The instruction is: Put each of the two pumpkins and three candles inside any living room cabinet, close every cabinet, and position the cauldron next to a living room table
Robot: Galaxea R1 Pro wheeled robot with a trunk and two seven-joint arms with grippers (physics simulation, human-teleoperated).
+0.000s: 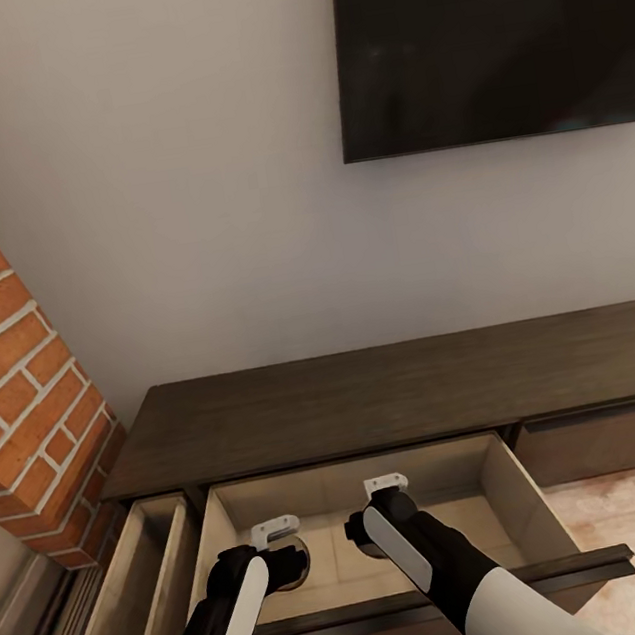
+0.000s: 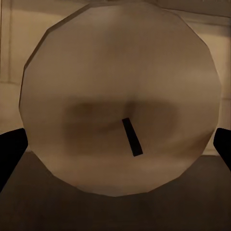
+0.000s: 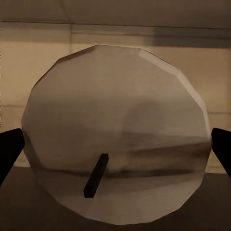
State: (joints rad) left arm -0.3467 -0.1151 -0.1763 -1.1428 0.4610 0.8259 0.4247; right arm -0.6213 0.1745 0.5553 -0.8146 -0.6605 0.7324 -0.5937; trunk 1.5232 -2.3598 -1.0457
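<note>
Squarely between each gripper's fingers — a candle.

Left gripper is clamping a candle between its two dark fingers, one fingertip showing on each side of it. Candle's flat grey-brown end is facing the camera, its short black wick sticking out near centre. Pale wood drawer interior is sitting just beyond the candle.

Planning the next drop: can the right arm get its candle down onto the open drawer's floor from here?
Probably yes: the right gripper, shut on its candle, already hangs inside the open drawer, with bare floor below.
</note>
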